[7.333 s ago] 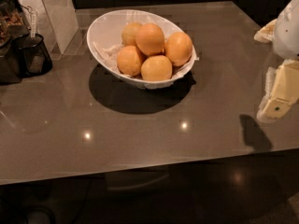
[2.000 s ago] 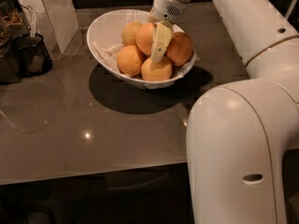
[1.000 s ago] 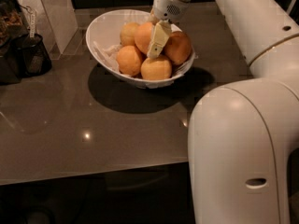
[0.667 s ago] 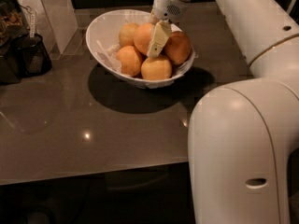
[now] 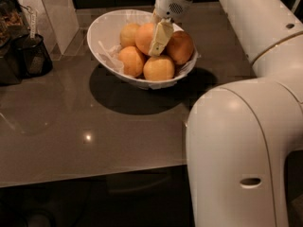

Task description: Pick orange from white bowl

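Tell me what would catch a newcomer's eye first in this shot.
The big white robot arm fills the right foreground and reaches across the glossy grey table. Its gripper is down in the white bowl at the table's far side, against the middle orange of five piled there.

Only one cam. Set high, on robot side; looks down and fwd across table. Sees arm v. near at right, bowl farther, gripper in bowl at top centre.
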Robot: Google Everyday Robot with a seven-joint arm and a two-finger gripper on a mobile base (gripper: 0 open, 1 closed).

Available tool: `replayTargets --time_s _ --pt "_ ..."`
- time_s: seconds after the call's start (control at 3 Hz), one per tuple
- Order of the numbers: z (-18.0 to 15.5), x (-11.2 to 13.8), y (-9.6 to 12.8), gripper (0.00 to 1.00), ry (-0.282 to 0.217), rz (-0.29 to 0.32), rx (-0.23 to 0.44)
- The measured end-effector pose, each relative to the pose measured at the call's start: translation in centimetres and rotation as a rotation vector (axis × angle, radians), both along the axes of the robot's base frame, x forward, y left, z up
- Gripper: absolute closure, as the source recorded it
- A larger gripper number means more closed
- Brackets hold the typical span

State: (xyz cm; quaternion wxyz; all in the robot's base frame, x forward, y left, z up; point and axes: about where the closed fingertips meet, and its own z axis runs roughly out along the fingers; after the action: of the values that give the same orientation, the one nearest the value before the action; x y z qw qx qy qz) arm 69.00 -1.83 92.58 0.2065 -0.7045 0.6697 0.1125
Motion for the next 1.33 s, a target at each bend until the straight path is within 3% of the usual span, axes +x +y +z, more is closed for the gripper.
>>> replayTargets --time_s 0.67,1.33 --pt "0.3 0.3 0.4 1.00 -0.022 0.007 0.018" --pt "3.5 -3.9 -2.9 1.00 -0.129 -0.007 0.208"
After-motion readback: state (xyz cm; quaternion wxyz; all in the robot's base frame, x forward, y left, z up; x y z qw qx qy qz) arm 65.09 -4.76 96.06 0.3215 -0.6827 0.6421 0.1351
